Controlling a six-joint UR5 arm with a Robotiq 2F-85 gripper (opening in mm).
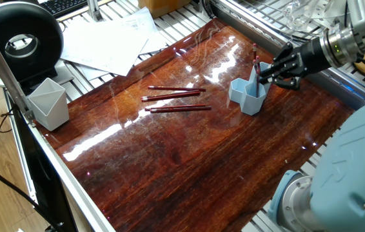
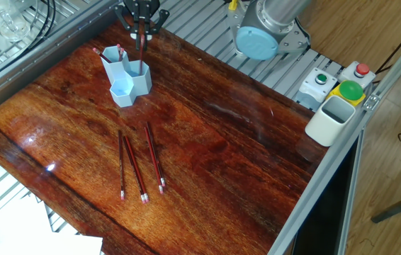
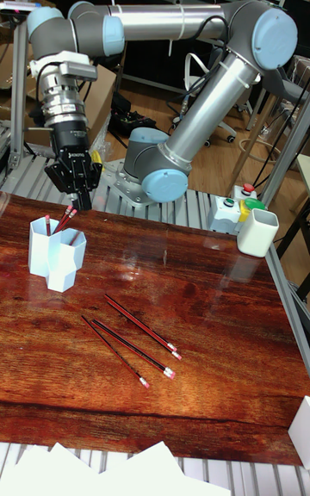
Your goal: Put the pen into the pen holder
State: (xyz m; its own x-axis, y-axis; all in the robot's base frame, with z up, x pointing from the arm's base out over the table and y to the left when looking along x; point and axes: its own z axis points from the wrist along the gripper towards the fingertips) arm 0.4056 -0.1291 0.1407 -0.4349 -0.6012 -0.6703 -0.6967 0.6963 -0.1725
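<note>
Over the table's (image 2: 271, 184) far corner, your gripper (image 2: 142, 23) hung above the pen holder (image 2: 126, 79).
The pen (image 2: 140, 53) stood nearly upright, tip in a tube; whether the claw pinched it, you couldn't tell.

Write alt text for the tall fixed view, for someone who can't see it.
A UR5 arm's end effector hangs just above a light blue hexagonal pen holder that already has red pencils standing in it, on a glossy wooden table. Five more red pencils lie loose on the table nearer the camera.
</note>
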